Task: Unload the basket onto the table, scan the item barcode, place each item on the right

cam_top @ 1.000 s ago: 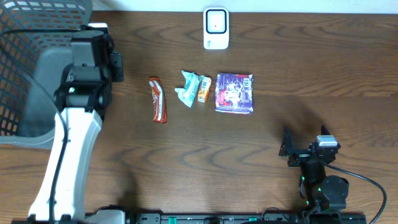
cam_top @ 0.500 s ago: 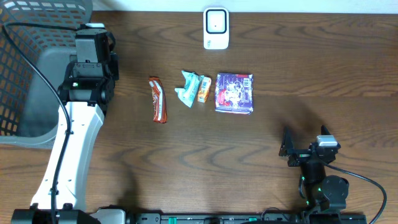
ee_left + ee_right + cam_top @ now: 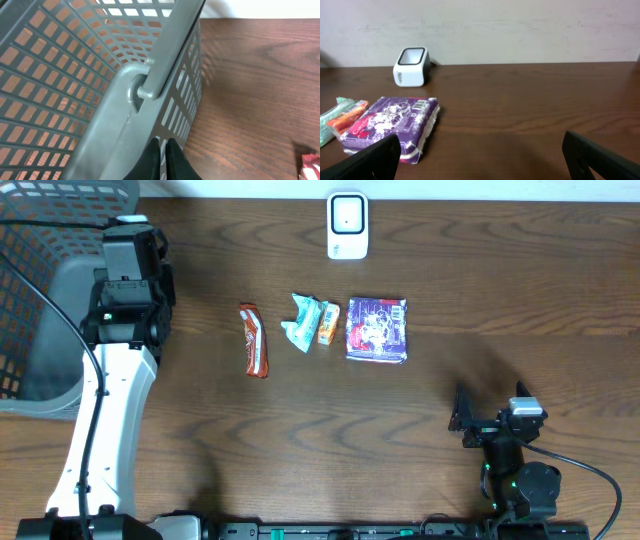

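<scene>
Black fingers of the left gripper [image 3: 160, 152] are pressed together on nothing, hanging over the rim of the grey basket [image 3: 75, 70]. The right gripper [image 3: 480, 162] is spread wide, well above the table, facing bare wood to the right of the purple packet [image 3: 376, 329]. Items lie in a row mid-table: bar [image 3: 254, 340], teal pouch [image 3: 303, 322] touching a small orange pack [image 3: 327, 322], then the purple one. The scanner [image 3: 347, 225] sits behind them at the far edge. My read: next pick pending. I'd open the left jaws before descending on the bar (nearest to it), pinch across its short side, and keep the fingers off the barcode when presenting it.
</scene>
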### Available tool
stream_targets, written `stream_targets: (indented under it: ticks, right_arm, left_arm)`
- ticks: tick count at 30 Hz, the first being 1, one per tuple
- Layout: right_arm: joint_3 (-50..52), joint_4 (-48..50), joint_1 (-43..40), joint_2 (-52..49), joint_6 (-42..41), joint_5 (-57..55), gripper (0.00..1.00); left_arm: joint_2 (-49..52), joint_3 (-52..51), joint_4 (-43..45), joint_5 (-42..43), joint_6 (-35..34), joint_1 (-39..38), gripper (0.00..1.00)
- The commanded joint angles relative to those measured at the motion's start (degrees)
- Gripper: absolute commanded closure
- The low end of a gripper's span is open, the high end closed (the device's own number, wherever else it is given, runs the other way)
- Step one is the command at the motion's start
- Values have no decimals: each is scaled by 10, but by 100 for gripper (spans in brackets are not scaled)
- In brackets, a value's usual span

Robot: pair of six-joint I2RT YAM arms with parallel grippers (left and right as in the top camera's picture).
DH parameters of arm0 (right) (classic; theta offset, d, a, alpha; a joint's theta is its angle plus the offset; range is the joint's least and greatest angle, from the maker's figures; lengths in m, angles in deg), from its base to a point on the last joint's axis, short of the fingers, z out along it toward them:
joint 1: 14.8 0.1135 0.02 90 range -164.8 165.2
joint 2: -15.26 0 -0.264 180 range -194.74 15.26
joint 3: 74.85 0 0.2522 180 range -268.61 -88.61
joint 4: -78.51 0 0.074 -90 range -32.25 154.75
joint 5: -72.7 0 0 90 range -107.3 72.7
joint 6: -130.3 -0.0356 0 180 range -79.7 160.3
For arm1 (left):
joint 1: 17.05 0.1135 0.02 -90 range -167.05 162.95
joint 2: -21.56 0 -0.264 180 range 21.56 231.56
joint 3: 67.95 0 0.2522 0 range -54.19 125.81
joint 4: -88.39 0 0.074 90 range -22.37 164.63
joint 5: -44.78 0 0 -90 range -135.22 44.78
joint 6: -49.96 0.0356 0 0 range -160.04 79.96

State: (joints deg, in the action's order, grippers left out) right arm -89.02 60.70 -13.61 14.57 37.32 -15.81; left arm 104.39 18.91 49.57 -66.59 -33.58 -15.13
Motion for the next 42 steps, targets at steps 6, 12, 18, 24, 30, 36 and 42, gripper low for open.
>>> stream_targets:
  ticks: [6,12,18,24,30,36,42]
  right_arm:
    - [1,-2,-9,3,-6,-3,1]
    - [1,-2,-9,3,-6,-3,1]
    - [1,-2,-9,3,-6,-3,1]
    - [1,-2,-9,3,-6,-3,1]
    - [1,-2,-9,3,-6,-3,1]
    - [1,-2,-9,3,-6,-3,1]
    - [1,18,-8,3,-69,37,1]
  left_arm:
    - [-39,3,16,-18,8,-23,92]
    - [-108,3,6,67,-38,-61,83]
    - [-140,3,-21,384,-51,-92,40]
    - [-128,3,-103,417,-50,-107,2]
    - [-109,2,-187,407,-50,-107,2]
    - [-78,1,-195,321,-84,-106,2]
    - [-38,1,-210,268,-111,-106,2]
